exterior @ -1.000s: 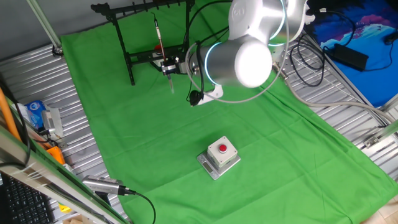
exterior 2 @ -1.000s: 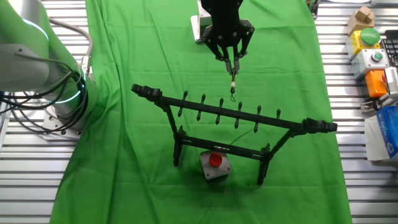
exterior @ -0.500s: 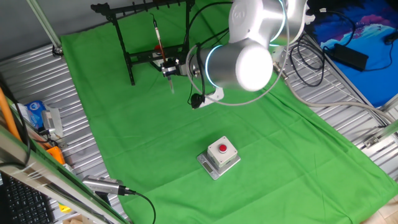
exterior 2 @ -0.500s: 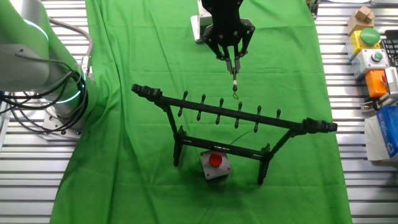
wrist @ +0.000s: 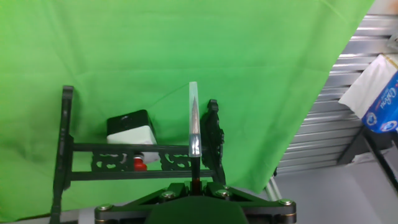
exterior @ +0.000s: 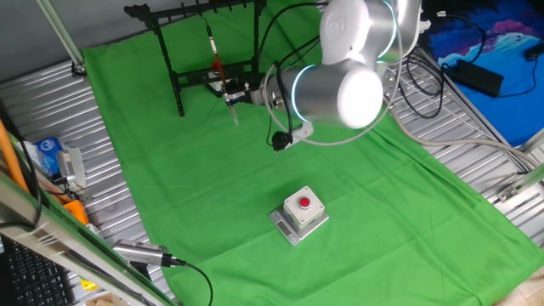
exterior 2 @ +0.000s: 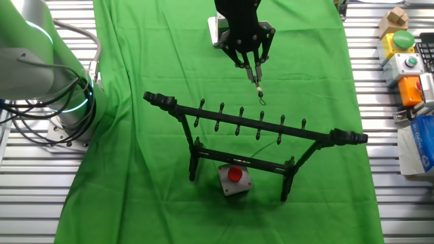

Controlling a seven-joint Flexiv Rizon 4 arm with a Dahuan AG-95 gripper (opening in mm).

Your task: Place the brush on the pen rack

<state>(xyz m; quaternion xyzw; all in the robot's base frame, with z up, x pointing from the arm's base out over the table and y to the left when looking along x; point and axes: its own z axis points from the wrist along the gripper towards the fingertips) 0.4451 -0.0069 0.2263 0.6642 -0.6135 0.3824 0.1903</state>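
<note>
The black pen rack (exterior: 183, 10) stands at the far edge of the green cloth; in the other fixed view (exterior 2: 319, 132) it faces me with its pegs along the top bar. My gripper (exterior: 228, 87) is shut on the brush (exterior: 214, 58), a thin reddish-brown shaft held upright just in front of the rack. In the other fixed view the gripper (exterior 2: 252, 68) is behind the rack and the brush (exterior 2: 258, 87) points at the top bar, its end loop just short of the pegs. In the hand view the brush (wrist: 194, 134) rises from the gripper (wrist: 194, 185) across the rack (wrist: 134, 148).
A grey box with a red button (exterior: 299, 212) sits on the cloth, seen behind the rack in the other fixed view (exterior 2: 234, 177). A silver cylinder with a black cable (exterior: 140, 252) lies at the cloth's near left edge. Button boxes (exterior 2: 403, 54) and a blue packet (wrist: 379, 93) lie beside the cloth.
The arm's elbow has swung right. The gripper and brush have tilted slightly, still shut on the brush.
</note>
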